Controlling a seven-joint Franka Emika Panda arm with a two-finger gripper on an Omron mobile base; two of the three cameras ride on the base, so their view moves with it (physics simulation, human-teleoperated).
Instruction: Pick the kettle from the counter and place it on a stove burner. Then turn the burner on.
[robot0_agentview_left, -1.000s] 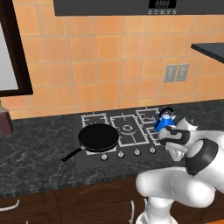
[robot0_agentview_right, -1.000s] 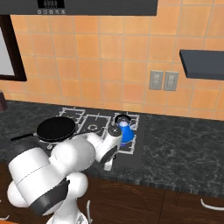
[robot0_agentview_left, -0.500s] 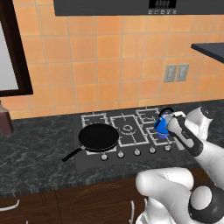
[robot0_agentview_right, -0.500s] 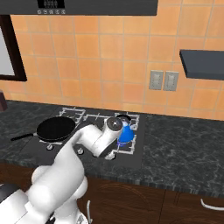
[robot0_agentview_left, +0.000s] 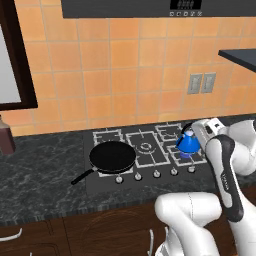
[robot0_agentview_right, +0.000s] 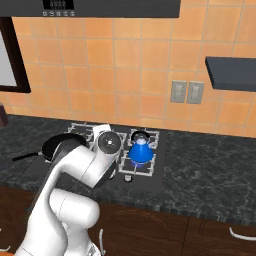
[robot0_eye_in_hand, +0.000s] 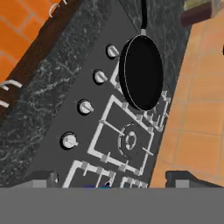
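Observation:
The small blue kettle (robot0_agentview_left: 189, 144) (robot0_agentview_right: 140, 150) stands upright on the right-hand burner grate of the stove (robot0_agentview_left: 150, 150), its thin black handle up. My white hand (robot0_agentview_left: 207, 127) hangs close beside and a little above it. In the hand view my gripper (robot0_eye_in_hand: 113, 180) is open, its dark fingertips (robot0_eye_in_hand: 43, 178) far apart, and only a blue sliver of the kettle (robot0_eye_in_hand: 95, 187) shows between them at the bottom edge. The dark marbled counter (robot0_agentview_left: 40, 170) runs to both sides of the stove.
A black frying pan (robot0_agentview_left: 112, 156) (robot0_eye_in_hand: 141, 72) sits on the left burner, handle toward the counter's front left. A row of knobs (robot0_agentview_left: 156, 174) (robot0_eye_in_hand: 85, 106) lines the stove's front edge. A brown object (robot0_agentview_left: 6, 140) stands at far left. Orange tiled wall and outlets (robot0_agentview_left: 201, 83) lie behind.
The kettle stays on the right burner grate. My arm has swung and risen on the right, and the hand now stands off from the kettle.

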